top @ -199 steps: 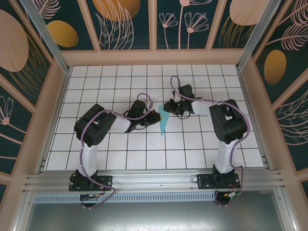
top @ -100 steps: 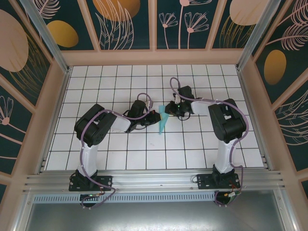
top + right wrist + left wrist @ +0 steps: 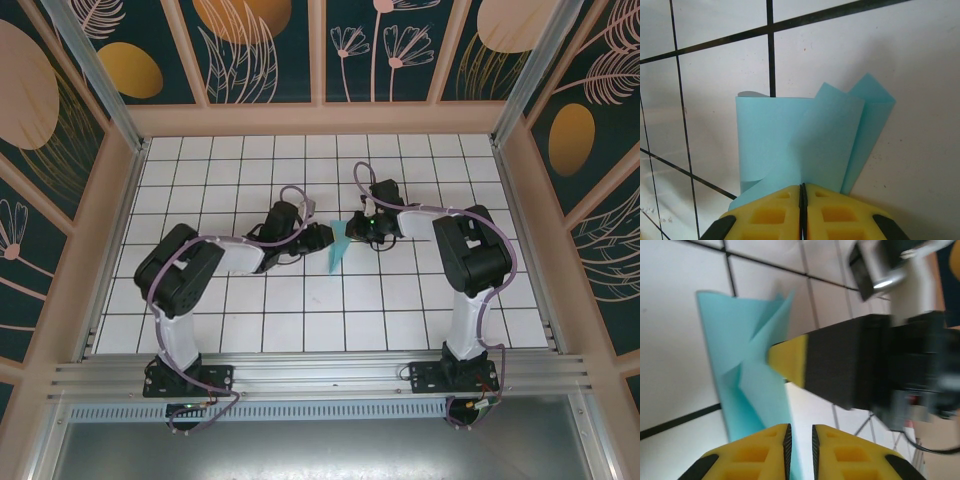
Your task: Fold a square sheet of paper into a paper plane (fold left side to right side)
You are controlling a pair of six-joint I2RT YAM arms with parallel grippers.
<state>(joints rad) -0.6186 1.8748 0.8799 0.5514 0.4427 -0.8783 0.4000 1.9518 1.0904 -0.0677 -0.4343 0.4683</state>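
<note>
The folded turquoise paper plane [image 3: 338, 248] lies on the white tiles between both arms, its point toward the near edge. From the right, my right gripper [image 3: 353, 230] is shut on its wide end; in the right wrist view the layers [image 3: 805, 135] run straight into the closed pads of the right gripper [image 3: 802, 186]. On the plane's left side is my left gripper [image 3: 322, 238]. In the left wrist view the left gripper [image 3: 800, 427] has its jaws slightly apart, with the paper's edge [image 3: 735, 350] lying in the gap. The right gripper's yellow finger [image 3: 789, 360] shows across from it.
The white grid-tiled floor [image 3: 250, 310] spreads around both arms. Wooden walls with leaf-patterned panels [image 3: 320, 115] close off the back and sides. A metal rail [image 3: 320, 375] carrying both arm bases runs along the near edge.
The left arm has lifted its gripper and its jaws have parted a little. The right jaws have closed tighter on the paper. The plane's tip has shifted slightly away from the near edge.
</note>
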